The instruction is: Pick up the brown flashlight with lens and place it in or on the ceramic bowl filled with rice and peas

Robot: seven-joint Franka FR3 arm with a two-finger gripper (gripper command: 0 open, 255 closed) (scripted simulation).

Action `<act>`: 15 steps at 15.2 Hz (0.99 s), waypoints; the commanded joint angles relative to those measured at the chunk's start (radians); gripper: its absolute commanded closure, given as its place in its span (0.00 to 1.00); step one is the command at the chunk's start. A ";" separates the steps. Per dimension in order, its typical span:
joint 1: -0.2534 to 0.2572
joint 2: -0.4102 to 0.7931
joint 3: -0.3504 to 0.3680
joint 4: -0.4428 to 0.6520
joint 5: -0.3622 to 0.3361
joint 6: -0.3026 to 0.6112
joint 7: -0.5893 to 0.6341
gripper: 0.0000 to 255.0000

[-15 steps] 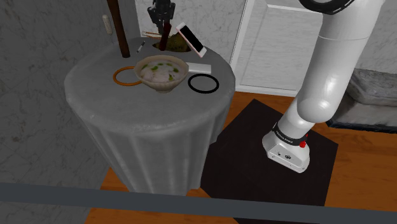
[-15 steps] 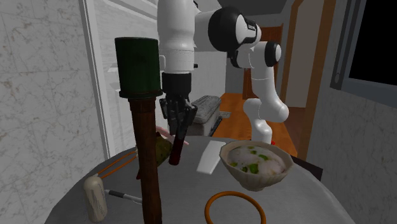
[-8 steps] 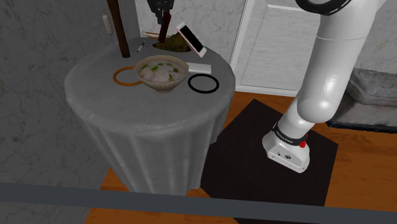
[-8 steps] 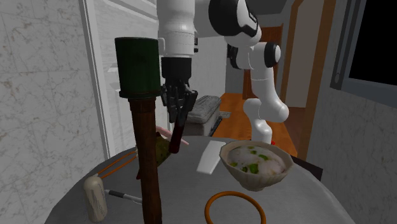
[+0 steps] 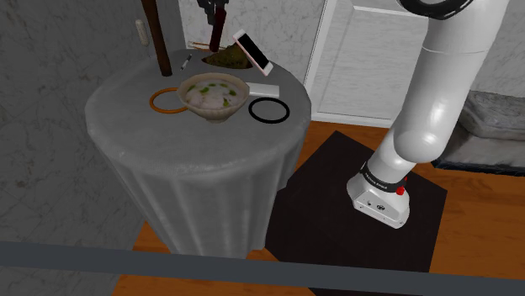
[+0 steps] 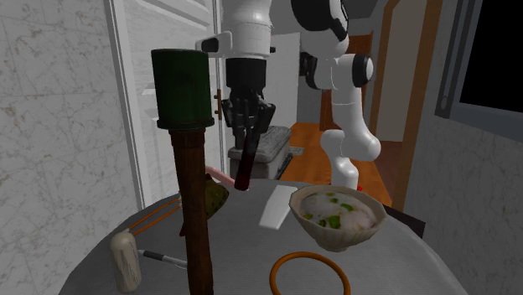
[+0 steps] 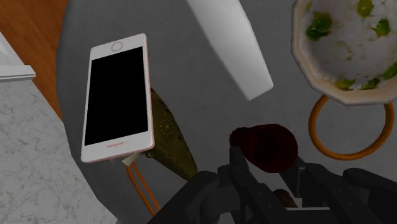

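Observation:
My gripper (image 6: pixel 246 126) is shut on a dark reddish-brown flashlight (image 6: pixel 243 170), which hangs upright in the air over the back of the round table. In the wrist view its rounded head (image 7: pixel 264 147) sits clasped between my fingers (image 7: pixel 238 167). In the shoulder view the gripper (image 5: pixel 215 12) is at the top edge with the flashlight (image 5: pixel 217 32) below it. The pale bowl of rice and green peas (image 5: pixel 214 93) (image 6: pixel 337 219) (image 7: pixel 347 46) stands on the table, nearer the front than the gripper and apart from it.
On the grey draped table (image 5: pixel 160 143) lie an orange ring (image 5: pixel 163 100), a black ring (image 5: pixel 269 110), a white card (image 5: pixel 263 88), a pink phone (image 7: pixel 118 97) leaning on an olive lump (image 7: pixel 170 141), and a white roller (image 6: pixel 126 260). A tall brown post with a green top (image 6: pixel 188 168) stands beside the gripper.
The gripper has risen with the flashlight clasped in it, lifting it off the table, and shifted toward the second exterior view's right. Nothing on the table moved.

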 commanded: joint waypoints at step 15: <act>0.129 -0.309 0.122 -0.395 0.076 0.090 0.264 1.00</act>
